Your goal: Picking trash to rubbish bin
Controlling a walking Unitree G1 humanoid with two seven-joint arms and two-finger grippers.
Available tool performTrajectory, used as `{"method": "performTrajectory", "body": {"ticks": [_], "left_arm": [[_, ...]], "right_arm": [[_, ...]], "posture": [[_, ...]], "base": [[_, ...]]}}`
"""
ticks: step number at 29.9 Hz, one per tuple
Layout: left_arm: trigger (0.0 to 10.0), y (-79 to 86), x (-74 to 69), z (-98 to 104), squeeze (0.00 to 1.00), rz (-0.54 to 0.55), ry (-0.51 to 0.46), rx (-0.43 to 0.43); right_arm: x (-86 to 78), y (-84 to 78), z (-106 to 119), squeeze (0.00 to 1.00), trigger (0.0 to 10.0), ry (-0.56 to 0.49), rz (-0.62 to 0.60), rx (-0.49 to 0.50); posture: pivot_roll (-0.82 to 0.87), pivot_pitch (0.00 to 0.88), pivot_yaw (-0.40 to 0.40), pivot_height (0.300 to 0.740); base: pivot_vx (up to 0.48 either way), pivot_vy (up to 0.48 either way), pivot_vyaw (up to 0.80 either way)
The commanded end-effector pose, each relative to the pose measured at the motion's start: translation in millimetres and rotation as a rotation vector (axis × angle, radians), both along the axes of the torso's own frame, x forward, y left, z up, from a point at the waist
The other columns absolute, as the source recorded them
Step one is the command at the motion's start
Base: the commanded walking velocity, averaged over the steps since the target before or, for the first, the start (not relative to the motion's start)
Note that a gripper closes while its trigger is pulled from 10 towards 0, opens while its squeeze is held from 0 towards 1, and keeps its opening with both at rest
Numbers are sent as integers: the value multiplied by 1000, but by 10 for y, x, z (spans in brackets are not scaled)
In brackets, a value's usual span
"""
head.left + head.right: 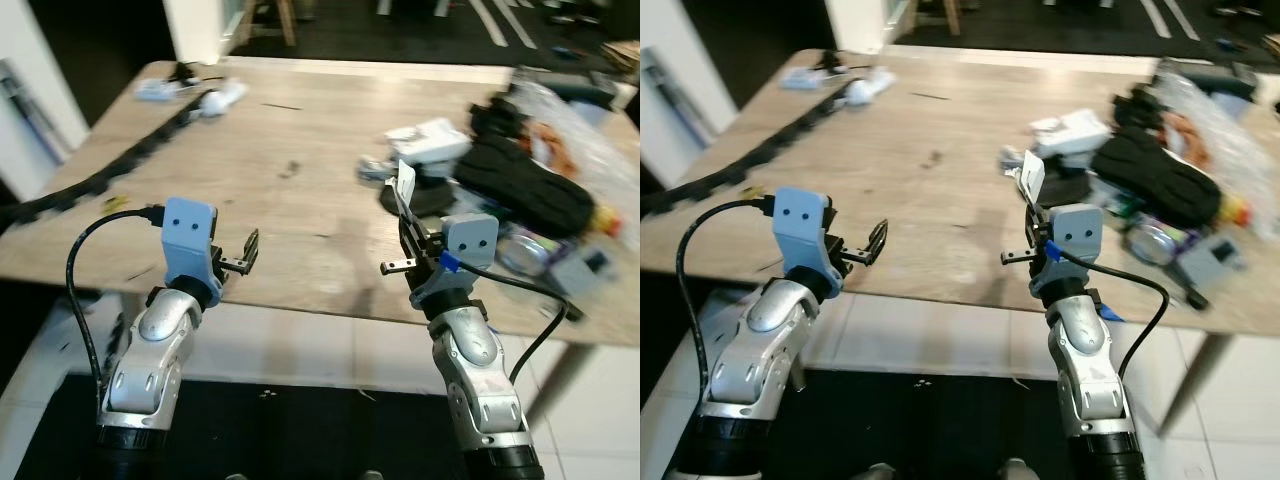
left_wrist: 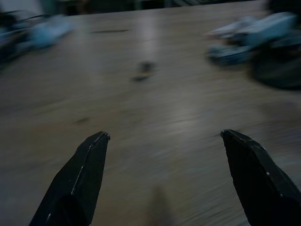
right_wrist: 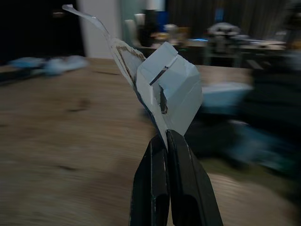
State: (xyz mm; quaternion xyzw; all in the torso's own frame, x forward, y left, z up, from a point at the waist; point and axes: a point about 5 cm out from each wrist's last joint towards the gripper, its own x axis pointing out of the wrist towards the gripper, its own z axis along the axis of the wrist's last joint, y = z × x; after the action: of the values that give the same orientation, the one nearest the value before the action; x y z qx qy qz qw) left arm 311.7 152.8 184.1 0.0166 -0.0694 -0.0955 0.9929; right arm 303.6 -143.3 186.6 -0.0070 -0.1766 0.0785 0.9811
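I had the right gripper (image 3: 164,141) closed on a scrap (image 3: 164,89) of torn white paper or card, lifted clear over the near edge of the table (image 1: 300,200). The left gripper (image 2: 164,155) was spread wide and empty, held just above the bare tabletop.

My worry was the hold itself. In the right wrist view the fingers pinched only the scrap's lower corner, with most of it standing free above the tips and a thin torn strip curling off the top. I judged that a quick swing or a jolt while walking could flap it loose or tear it at the pinch. No bin was in sight, so I expected a turn and some searching, which would mean more chance of a drop. The clutter (image 1: 530,180) on the right of the table, a dark bundle, plastic wrap and small boxes, sat near the right arm, and a careless withdrawal could have brushed it.

The head views gave me the layout: both arms at the table's near edge, a black track (image 1: 100,175) along the left side, the scrap (image 1: 403,185) as a small white flag above the right gripper. They did not show how shallow the pinch was. The right wrist view did. The left wrist view confirmed nothing lay between those open fingers (image 2: 80,179).
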Motion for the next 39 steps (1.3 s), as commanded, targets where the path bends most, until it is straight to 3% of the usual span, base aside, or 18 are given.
{"method": "performTrajectory", "body": {"ticks": [1, 21, 39], "left_arm": [[10000, 12, -34, -48, 0, 15, 16, -6], [10000, 97, -22, -38, 0, 37, 16, 17], [10000, 139, -26, -78, 0, 52, 30, -10]], "right_arm": [[-16, 1, -44, 0, 10000, 19, 3, 4], [5, 16, -35, 0, 10000, 24, 21, 4], [23, 36, -159, 0, 10000, 75, 27, -1]], "posture": [[28, 182, 19, 740], [28, 178, 13, 740], [25, 173, 8, 740]], "base": [[0, 0, -800], [0, 0, -800], [0, 0, -800]]}}
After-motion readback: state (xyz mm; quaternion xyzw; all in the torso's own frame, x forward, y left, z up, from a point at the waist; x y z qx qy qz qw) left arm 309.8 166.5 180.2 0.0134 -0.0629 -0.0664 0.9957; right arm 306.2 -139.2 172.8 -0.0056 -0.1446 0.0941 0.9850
